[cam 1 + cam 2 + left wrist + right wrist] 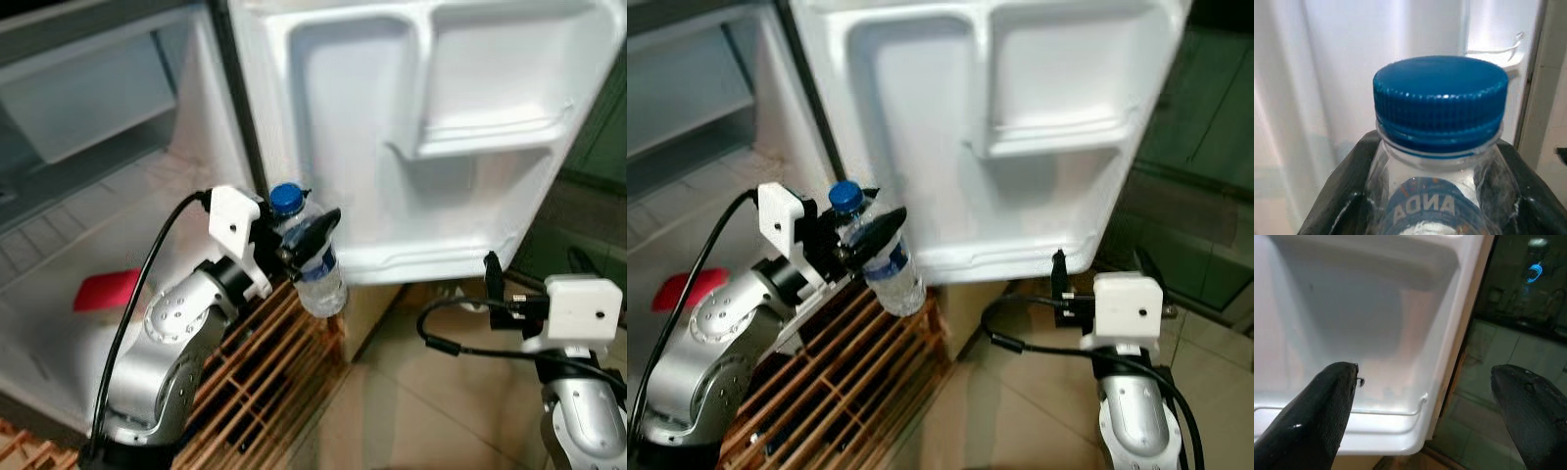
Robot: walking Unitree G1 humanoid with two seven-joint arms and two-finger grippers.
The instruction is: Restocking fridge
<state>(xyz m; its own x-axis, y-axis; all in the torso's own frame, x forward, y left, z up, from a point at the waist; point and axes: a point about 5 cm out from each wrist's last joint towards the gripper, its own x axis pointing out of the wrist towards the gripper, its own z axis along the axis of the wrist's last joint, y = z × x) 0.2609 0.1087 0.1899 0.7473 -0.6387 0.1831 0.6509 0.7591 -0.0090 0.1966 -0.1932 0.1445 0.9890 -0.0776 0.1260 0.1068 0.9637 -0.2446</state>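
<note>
bottle cap (1441, 100): blue, ribbed, closest to the left wrist camera.
water bottle (315, 257): clear plastic, upright, held just in front of the open fridge door's (411, 127) lower edge, over the wooden rack (263, 372).
left gripper (306, 245): jaws clamped on the bottle's shoulder, just under the cap.
right gripper (1440, 416): jaws spread wide, holding nothing, facing the door's bottom shelf (1386, 421).
handling: looks light but thin-walled and slick; likely to dent or slide, so the stiffer neck seems the safest hold.
</note>
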